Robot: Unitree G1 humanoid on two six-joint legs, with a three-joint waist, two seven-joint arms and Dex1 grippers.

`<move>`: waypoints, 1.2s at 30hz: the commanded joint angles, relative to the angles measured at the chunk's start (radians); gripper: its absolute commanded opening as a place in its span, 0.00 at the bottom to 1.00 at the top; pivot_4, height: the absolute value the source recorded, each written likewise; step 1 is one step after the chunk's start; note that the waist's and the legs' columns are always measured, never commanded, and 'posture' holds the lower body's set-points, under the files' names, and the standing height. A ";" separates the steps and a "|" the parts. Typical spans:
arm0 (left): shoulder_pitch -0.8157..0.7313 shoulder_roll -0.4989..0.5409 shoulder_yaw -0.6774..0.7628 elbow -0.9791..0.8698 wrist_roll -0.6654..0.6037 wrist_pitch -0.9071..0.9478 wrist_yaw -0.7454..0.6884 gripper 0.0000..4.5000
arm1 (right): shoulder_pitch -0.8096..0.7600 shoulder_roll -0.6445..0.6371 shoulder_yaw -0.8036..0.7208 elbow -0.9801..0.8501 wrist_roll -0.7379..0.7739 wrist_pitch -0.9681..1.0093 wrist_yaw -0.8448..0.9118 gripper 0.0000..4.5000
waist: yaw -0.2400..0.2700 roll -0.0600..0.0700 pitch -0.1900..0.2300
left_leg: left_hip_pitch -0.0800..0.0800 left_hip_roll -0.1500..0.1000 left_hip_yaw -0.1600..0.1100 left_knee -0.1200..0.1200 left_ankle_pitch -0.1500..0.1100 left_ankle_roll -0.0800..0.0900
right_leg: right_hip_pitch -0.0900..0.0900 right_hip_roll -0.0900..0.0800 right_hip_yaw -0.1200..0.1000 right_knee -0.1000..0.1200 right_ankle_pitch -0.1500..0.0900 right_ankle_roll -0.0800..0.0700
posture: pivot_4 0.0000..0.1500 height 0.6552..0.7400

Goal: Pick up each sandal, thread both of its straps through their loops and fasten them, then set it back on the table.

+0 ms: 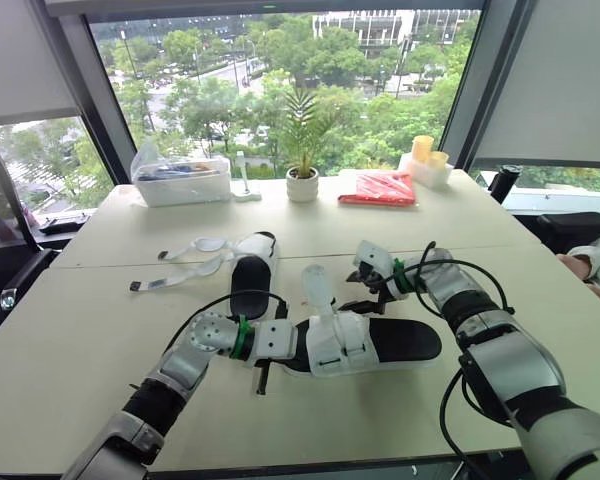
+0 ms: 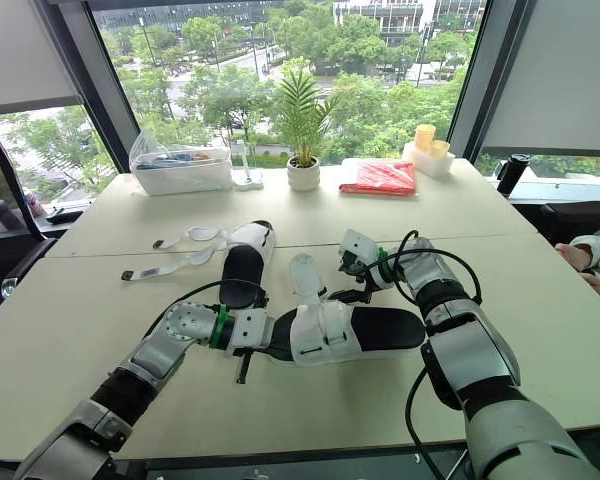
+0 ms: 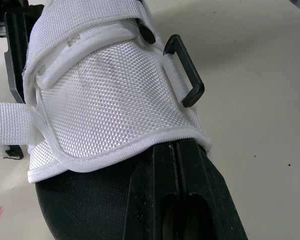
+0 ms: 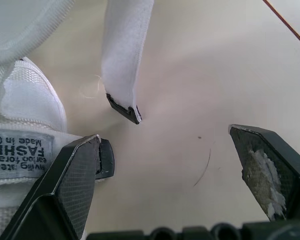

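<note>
left gripper (image 3: 177, 156) clamped on near sandal (image 1: 380, 345) toe | right gripper (image 4: 167, 142) wide open, empty, beside loose strap (image 4: 122, 60)

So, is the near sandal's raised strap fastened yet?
Unfastened: the strap stands free above the sandal, its tip loose before the open fingers of the right gripper.

The pale beige surface (image 1: 80, 340) has a seam running across its middle. On the near half, a black-soled sandal with a white upper (image 1: 400, 342) lies lengthwise, one strap standing up from it. A second sandal (image 1: 250, 285) lies across the seam, its loose straps (image 1: 185, 268) spread flat to the left. Along the far edge by the window stand a clear plastic tub (image 1: 183, 182), a small potted plant (image 1: 302, 185), a flat red packet (image 1: 380, 188) and yellow cups on a white box (image 1: 425, 160).
</note>
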 commanded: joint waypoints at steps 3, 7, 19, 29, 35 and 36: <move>0.067 -0.002 -0.131 0.077 0.103 0.024 -0.043 0.00 | -0.099 -0.046 -0.161 -0.174 0.161 0.181 0.047 0.99 | 0.000 0.000 0.000 | 0.000 0.000 0.000 0.000 0.000 0.000 | 0.000 -0.001 0.001 0.000 0.000 0.000 | 1.00 1.00; 0.062 -0.005 -0.132 0.085 0.109 0.013 -0.038 0.00 | 0.007 -0.069 -0.165 -0.479 0.260 0.461 0.139 0.99 | 0.002 0.000 0.000 | 0.000 0.000 -0.001 0.000 0.000 0.000 | 0.000 -0.001 0.000 0.000 0.000 0.000 | 1.00 1.00; 0.053 -0.008 -0.131 0.104 0.117 -0.003 -0.038 0.00 | 0.182 -0.068 -0.072 -0.764 0.355 0.760 0.137 0.99 | 0.003 -0.002 -0.002 | -0.003 -0.001 -0.003 0.001 -0.001 0.001 | -0.001 -0.002 0.001 -0.002 -0.001 0.001 | 1.00 1.00; 0.059 -0.001 -0.129 0.096 0.117 0.000 -0.037 0.00 | 0.114 0.024 0.013 -0.557 0.312 0.658 0.126 0.99 | 0.002 -0.002 -0.002 | -0.003 -0.001 -0.003 0.001 -0.001 0.001 | 0.000 -0.002 0.000 -0.003 -0.001 0.001 | 1.00 1.00; 0.069 0.003 -0.127 0.083 0.115 0.007 -0.032 0.00 | 0.044 0.049 -0.007 -0.443 0.320 0.649 0.140 0.99 | 0.002 -0.002 -0.002 | -0.003 -0.001 -0.003 0.001 -0.001 0.001 | -0.001 -0.002 0.000 -0.002 -0.001 0.001 | 1.00 1.00; 0.072 0.003 -0.126 0.080 0.115 0.008 -0.031 0.00 | 0.037 0.049 -0.007 -0.439 0.326 0.663 0.153 0.99 | 0.003 -0.002 -0.002 | -0.003 -0.001 -0.003 0.001 -0.001 0.001 | -0.001 -0.002 0.000 -0.002 -0.001 0.001 | 1.00 1.00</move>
